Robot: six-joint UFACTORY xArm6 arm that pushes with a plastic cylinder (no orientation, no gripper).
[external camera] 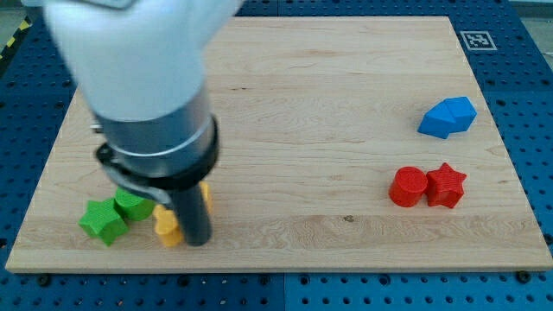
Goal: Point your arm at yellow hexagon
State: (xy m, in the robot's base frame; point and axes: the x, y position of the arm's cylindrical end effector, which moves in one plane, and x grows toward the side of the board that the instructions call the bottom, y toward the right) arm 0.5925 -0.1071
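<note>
My arm hangs over the board's left part, and the dark rod ends at my tip (197, 241) near the view's bottom left. A yellow block (166, 226) lies just left of the tip, touching or nearly touching the rod; its shape is partly hidden. Another bit of yellow (206, 196) shows just right of the rod, mostly hidden behind it, so I cannot tell which one is the hexagon. A green star (103, 221) and a green block (131, 204) lie left of the yellow block.
A wooden board (302, 104) lies on a blue pegboard. A blue block (448, 117) sits at the view's right. A red cylinder (407, 187) and a red star (446, 185) touch each other below it. A marker tag (476, 40) is at the top right corner.
</note>
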